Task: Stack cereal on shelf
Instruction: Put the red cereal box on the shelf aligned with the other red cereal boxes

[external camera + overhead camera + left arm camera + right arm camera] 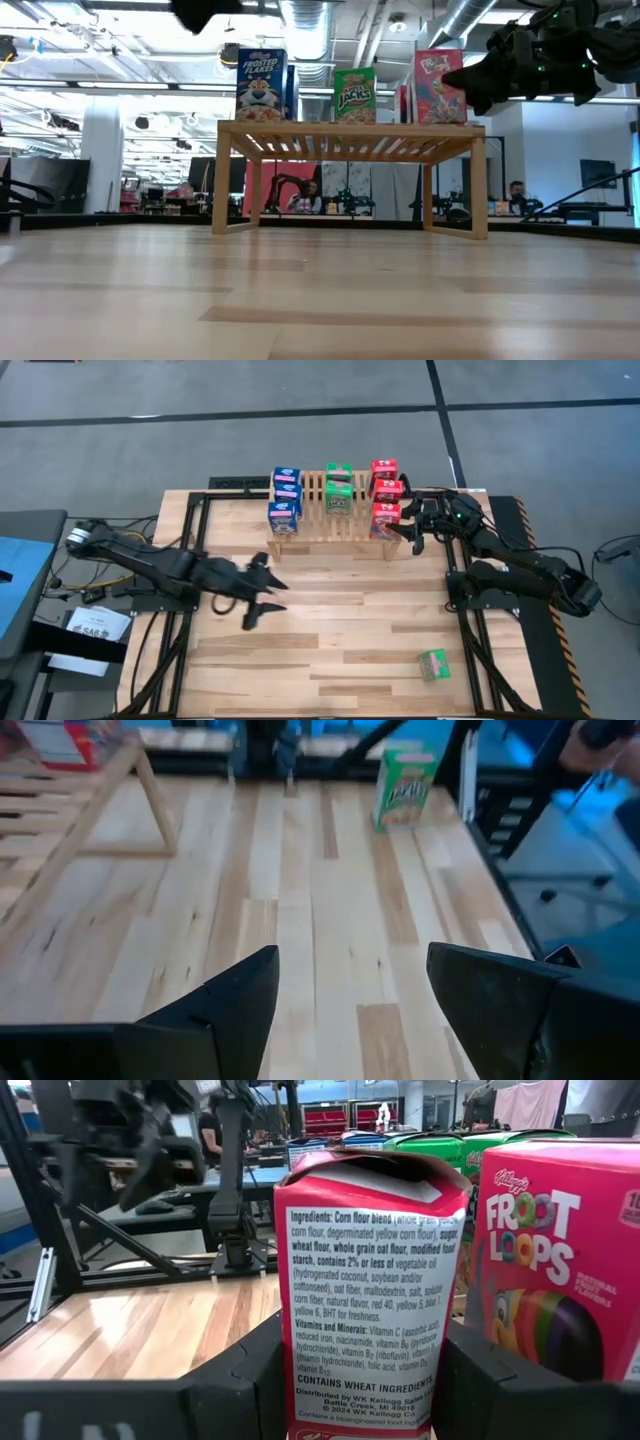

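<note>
1. High view: the shelf point(340, 510) stands at the table's point(330, 640) far edge, carrying cereal boxes in three rows: three blue boxes point(285, 498) at its left end, two green boxes point(338, 488) in the middle, three red boxes point(385, 492) at its right end.
2. One more green box point(433, 664) lies alone near the table's near right corner, well apart from the shelf.
3. The right gripper point(408, 520) is at the shelf's right end, pinching the nearest red box point(365, 1290) between its fingers.
4. The left gripper point(268, 597) hovers over the table's left middle, fingers spread, holding nothing.
</note>
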`<action>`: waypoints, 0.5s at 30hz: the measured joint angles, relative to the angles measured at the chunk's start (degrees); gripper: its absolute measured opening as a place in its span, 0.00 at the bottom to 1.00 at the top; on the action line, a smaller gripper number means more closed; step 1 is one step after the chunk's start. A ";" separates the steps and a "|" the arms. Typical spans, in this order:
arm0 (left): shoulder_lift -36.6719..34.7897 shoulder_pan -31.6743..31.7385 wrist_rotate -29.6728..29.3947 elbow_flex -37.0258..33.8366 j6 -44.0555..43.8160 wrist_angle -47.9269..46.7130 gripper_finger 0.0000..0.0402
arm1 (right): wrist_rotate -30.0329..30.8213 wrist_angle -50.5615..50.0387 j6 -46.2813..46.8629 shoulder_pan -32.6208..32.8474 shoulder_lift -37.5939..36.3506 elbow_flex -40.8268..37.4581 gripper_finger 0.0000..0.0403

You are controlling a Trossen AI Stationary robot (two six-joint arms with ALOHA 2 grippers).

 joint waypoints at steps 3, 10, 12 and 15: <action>-7.94 -0.33 0.21 -8.80 0.00 6.77 0.61 | -0.02 0.00 -0.01 0.00 0.00 0.00 0.49; -24.46 -0.68 0.64 -26.17 0.73 14.46 0.61 | 0.02 0.24 0.03 0.00 0.00 0.00 0.49; -28.44 -0.68 0.65 -29.76 0.71 15.02 0.61 | 0.08 0.33 0.28 0.00 0.00 0.00 0.49; -33.56 -0.68 0.66 -33.90 1.03 14.88 0.61 | 0.16 0.35 0.58 0.00 0.00 0.00 0.49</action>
